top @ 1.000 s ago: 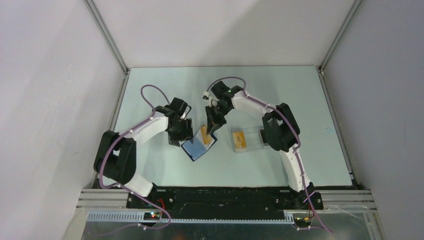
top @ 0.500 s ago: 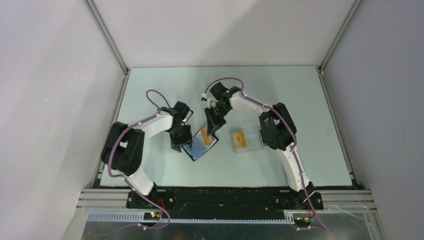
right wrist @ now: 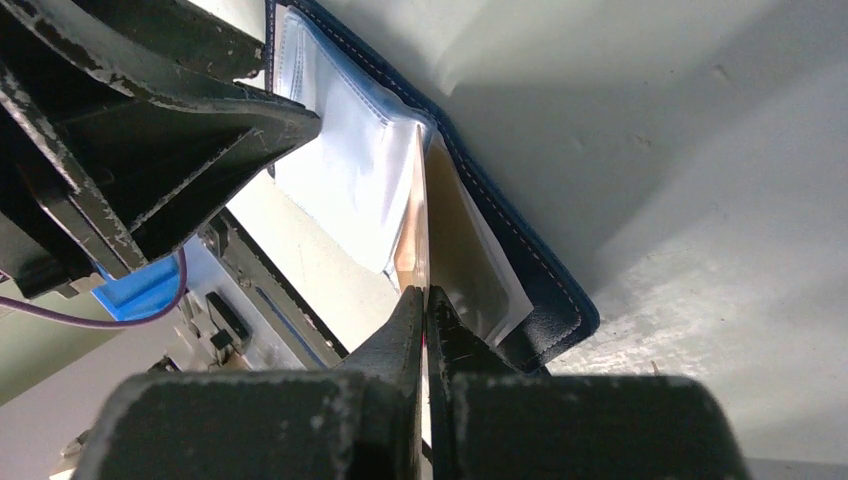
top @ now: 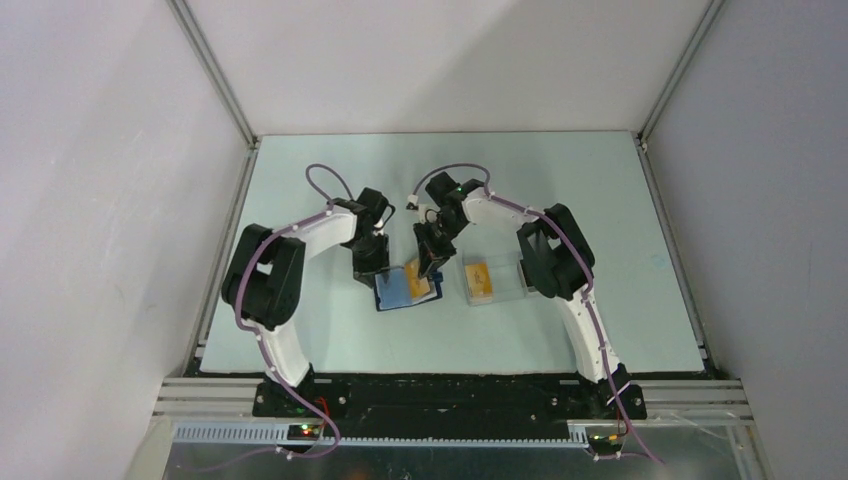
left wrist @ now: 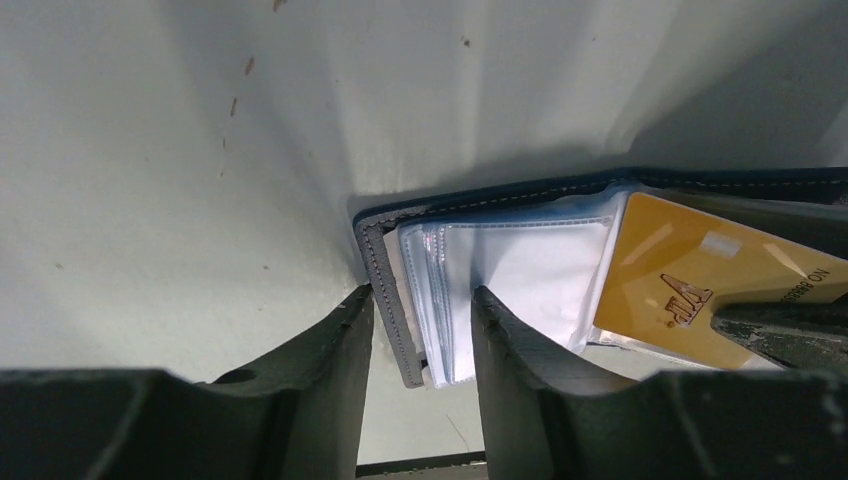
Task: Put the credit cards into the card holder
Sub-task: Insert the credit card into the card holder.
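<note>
The holder (top: 405, 290) lay open on the worktop (top: 300, 190), navy cover down and clear sleeves (left wrist: 520, 270) facing up. At the holder's left edge the left claw (left wrist: 420, 315) reached down from above with its jaws closed only partway. The stitched cover edge and a stack of sleeves filled the gap, one finger against the cover and the other against the sleeves.

Over the holder's right half the right claw (right wrist: 427, 295) was pinched tight on the near end of an orange-yellow card (right wrist: 410, 240), its fingers almost meeting on the thin edge. The card stood tilted, its far end down among the sleeves, just inside the cover's stitched rim. I could not tell whether it sat in a pocket or merely between sleeves. Printing and a small logo showed on its face.

Just to the right of the holder, and apart from it, sat a clear case (top: 497, 280). A second card (top: 479, 277) lay in the end of the case nearer the holder. The two arms arched in over the holder, one from each side.
</note>
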Tool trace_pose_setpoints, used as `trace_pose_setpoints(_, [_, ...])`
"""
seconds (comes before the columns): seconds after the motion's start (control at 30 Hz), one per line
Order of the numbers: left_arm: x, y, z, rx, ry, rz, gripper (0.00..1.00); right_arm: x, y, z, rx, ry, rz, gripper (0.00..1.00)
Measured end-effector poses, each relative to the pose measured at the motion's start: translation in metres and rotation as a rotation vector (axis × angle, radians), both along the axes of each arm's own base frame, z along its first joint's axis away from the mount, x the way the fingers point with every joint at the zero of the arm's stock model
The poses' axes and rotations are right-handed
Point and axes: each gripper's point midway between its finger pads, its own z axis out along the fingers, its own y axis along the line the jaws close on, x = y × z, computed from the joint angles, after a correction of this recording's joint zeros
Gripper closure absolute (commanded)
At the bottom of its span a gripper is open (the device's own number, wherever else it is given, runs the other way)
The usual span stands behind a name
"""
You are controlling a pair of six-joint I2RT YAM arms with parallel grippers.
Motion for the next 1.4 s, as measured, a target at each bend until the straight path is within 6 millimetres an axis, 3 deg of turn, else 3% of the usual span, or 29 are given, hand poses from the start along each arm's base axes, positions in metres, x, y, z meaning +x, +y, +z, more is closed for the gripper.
trace_pose_setpoints(0.33, [0.004,0.000,-0.001,0.004,-0.004,-0.032,0.47,0.000,-0.007,0.000,0.013,0.050,-0.016,1.00])
trace_pose_setpoints(0.67, [0.005,-0.001,0.000,-0.002,-0.014,-0.032,0.49,-0.018,-0.017,-0.004,0.007,0.161,-0.023,1.00])
trace_pose_setpoints(1.13, [0.005,0.000,0.000,0.004,-0.019,-0.051,0.49,-0.020,-0.009,-0.007,0.069,0.242,-0.009,1.00])
trace_pose_setpoints(1.4, [0.007,0.004,0.000,0.022,-0.033,-0.064,0.38,-0.016,-0.002,0.001,0.150,0.244,0.004,1.00])
